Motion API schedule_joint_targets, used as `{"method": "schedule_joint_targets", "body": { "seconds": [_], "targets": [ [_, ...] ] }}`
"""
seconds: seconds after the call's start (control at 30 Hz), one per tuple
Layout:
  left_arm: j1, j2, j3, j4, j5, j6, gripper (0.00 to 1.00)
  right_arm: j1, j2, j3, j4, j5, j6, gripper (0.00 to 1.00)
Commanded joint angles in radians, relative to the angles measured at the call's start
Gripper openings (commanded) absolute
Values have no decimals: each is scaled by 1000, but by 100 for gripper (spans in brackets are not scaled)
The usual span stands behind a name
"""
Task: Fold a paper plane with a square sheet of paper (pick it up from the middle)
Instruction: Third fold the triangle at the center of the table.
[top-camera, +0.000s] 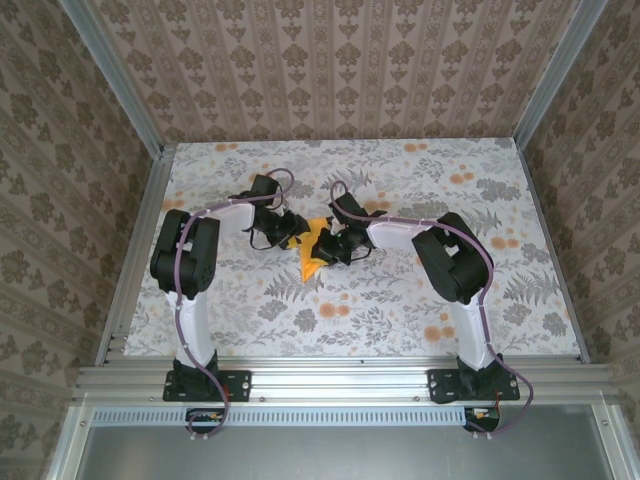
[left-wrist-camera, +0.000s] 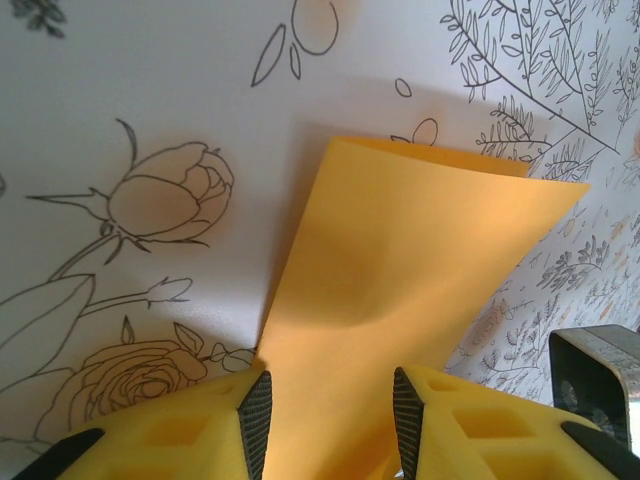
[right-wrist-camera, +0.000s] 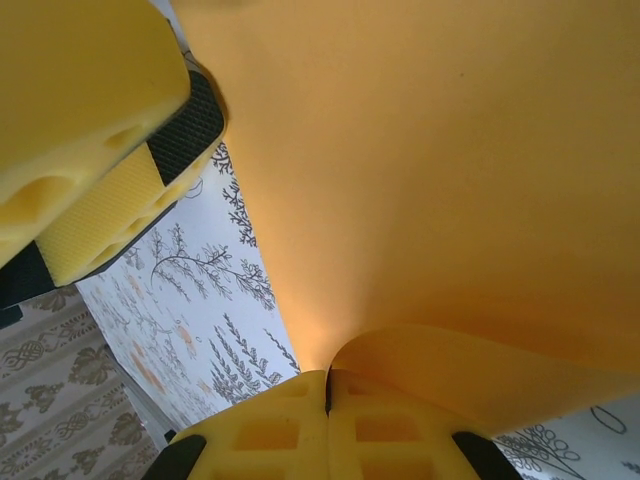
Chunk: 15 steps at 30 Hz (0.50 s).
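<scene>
The square sheet of paper (top-camera: 313, 252), bright orange and creased into a smaller pointed shape, hangs just above the middle of the table between both grippers. My left gripper (top-camera: 288, 235) is part open at its left. In the left wrist view the paper (left-wrist-camera: 400, 260) bows and passes beneath the parted pads of that gripper (left-wrist-camera: 330, 420). My right gripper (top-camera: 335, 245) meets it from the right. In the right wrist view the right gripper (right-wrist-camera: 328, 385) is shut on a curled edge of the paper (right-wrist-camera: 430, 170). A left finger (right-wrist-camera: 90, 120) touches the sheet's upper left.
The table (top-camera: 400, 310) has a white cloth with grey leaves and small orange flower prints. Aluminium rails and patterned walls close it in on three sides. A dark part of the right arm (left-wrist-camera: 595, 375) sits close beside the left fingers.
</scene>
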Motion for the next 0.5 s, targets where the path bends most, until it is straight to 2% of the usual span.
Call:
{"method": "schedule_joint_targets", "body": {
  "seconds": [0.0, 0.47],
  "targets": [
    [-17, 42, 2, -52, -24, 13, 40, 4, 23, 29, 19, -10, -10, 6],
    [-20, 47, 2, -54, -21, 11, 40, 4, 53, 58, -21, -1, -36, 8]
  ]
}}
